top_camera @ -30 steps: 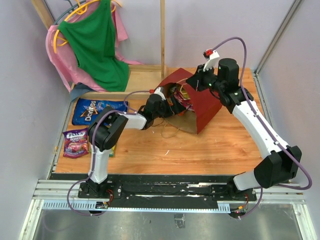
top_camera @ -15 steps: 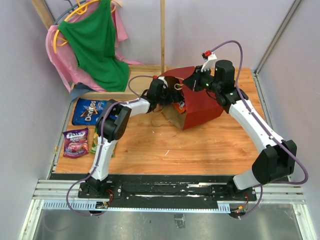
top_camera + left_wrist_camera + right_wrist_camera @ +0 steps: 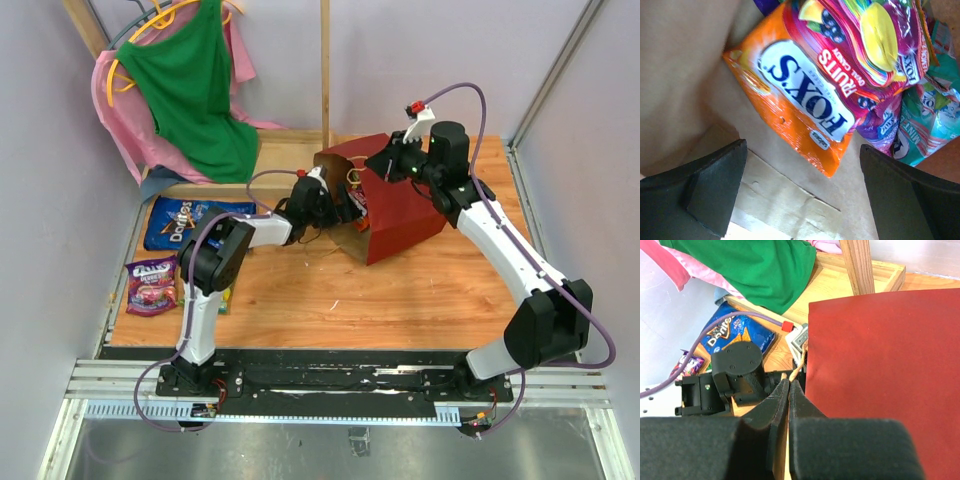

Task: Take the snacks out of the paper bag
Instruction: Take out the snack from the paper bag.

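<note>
- Worktop [image 3: 400, 300], near left: a purple packet [image 3: 152, 285] lies flat close to the left edge. It is already out of the bag and well clear of the reach path.
- Just behind it, a blue Doritos bag [image 3: 180, 222] also lies flat on the worktop. The unloaded snacks sit together on the left arm's side, presumably so that each drop-off is a short swing.
- Left gripper [image 3: 805, 190]: the jaws are spread wide and empty, and it is pushed into the bag's mouth. The left wrist view shows one finger on each side of the brown inner wall, lined up with the lower corner of the packet ahead.
- Orange packet [image 3: 795, 110]: this is the closest snack still inside. It leans diagonally against the inner wall, and its free corner points toward the open jaws, so it is probably the next pick.
- Behind it and overlapping it are a magenta fruit-candy packet [image 3: 865, 45] and a teal packet [image 3: 930, 120], deeper in the bag.
- Paper bag [image 3: 400, 215]: it is tipped so that its mouth faces left toward the reaching arm and its dark red side faces up.
- Right gripper [image 3: 789, 385]: the jaws are pinched together on what looks like the thin cord handle [image 3: 799, 366] at the bag's rim. This appears to steady the bag and keep the mouth open.
- Far left: a green garment [image 3: 195, 90] and a pink garment [image 3: 120, 110] hang behind, not involved.
</note>
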